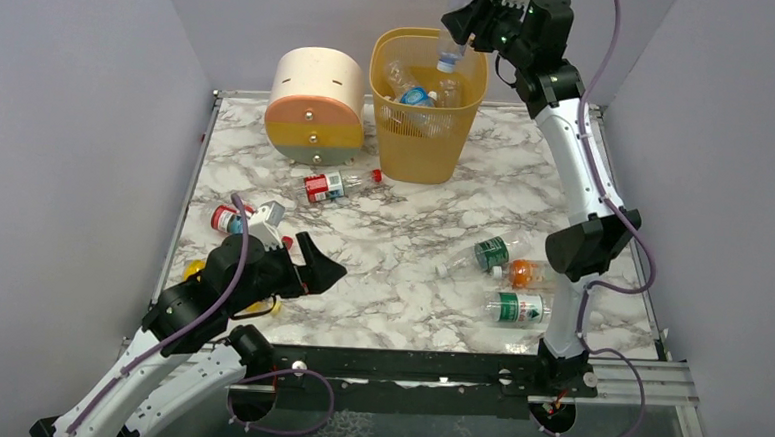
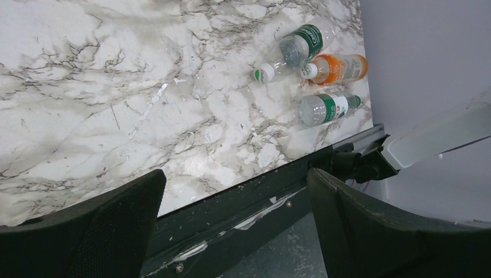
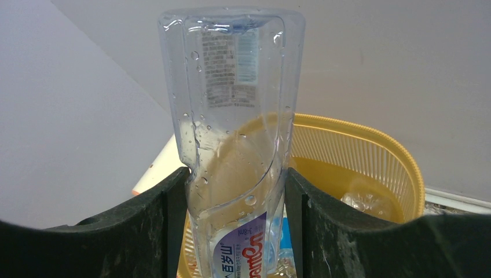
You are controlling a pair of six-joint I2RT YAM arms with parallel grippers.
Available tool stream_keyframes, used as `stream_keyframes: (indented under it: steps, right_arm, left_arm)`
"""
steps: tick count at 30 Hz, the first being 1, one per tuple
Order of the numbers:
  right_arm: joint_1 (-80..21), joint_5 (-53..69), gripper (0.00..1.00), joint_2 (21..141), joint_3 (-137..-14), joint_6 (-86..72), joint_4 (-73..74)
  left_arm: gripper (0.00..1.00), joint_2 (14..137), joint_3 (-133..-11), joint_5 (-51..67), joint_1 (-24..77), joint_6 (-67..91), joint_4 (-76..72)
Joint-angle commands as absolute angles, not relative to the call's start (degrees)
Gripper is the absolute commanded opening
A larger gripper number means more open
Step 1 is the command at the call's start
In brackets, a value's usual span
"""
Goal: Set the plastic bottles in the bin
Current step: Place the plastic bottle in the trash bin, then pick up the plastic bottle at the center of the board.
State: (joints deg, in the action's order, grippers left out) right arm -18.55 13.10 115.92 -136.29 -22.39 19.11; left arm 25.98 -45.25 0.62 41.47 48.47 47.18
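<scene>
The clear bottle [image 1: 454, 27] with a purple and blue label stands almost straight up and down in the air, right over the yellow bin [image 1: 422, 150]. Its flat bottom points up and its neck points down into the bin. The right gripper [image 1: 466, 24] squeezes it in the middle, one finger on each side. In the top view the bottle's upper end is cut off by the picture's edge. The right wrist view shows that flat end whole, but there the neck end is cut off at the bottom. That view also shows the bin's ribbed rim [image 3: 370, 139] behind the bottle. More clear bottles [image 1: 415, 92] lie jumbled inside the bin, hard to count. On the marble table [image 1: 413, 230], three bottles lie on their sides near the right edge: a green-label one [image 1: 492, 252], an orange one [image 1: 523, 274] and another green-label one [image 1: 517, 307]. The left wrist view shows their caps better. A red-label bottle [image 1: 327, 185] lies in front of the round drawer unit [image 1: 316, 105]. More bottles [image 1: 231, 218] lie at the left, partly hidden by the left arm. The left gripper [image 1: 323, 258] hangs well above the table with its fingers spread apart, holding nothing.
</scene>
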Motion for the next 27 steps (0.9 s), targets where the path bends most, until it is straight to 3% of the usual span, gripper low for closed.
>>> stream_keyframes:
  steps: [1, 5, 10, 12, 27]
  right_arm:
    - [-16.7, 17.9, 0.6, 118.8, -138.7, -24.2, 14.4]
    - [-15.6, 18.3, 0.63, 120.4, -138.2, -23.8, 14.4]
    - [-14.9, 17.9, 0.88, 120.2, -136.8, -22.8, 15.8]
    - [-14.9, 17.5, 0.91, 119.5, -135.7, -22.5, 15.6]
    - [-14.7, 20.6, 0.95, 108.7, -129.6, -22.4, 22.0]
  left_arm:
    - [0.99, 24.4, -46.6, -0.2, 41.4, 49.3, 49.2]
    - [0.99, 23.9, -46.4, -0.5, 41.4, 49.6, 49.5]
    - [0.99, 24.0, -46.6, -0.5, 41.4, 49.9, 49.5]
    - [0.99, 23.9, -46.6, -0.5, 41.4, 50.0, 49.4]
    - [0.99, 23.8, -45.4, -0.5, 41.4, 50.7, 49.4]
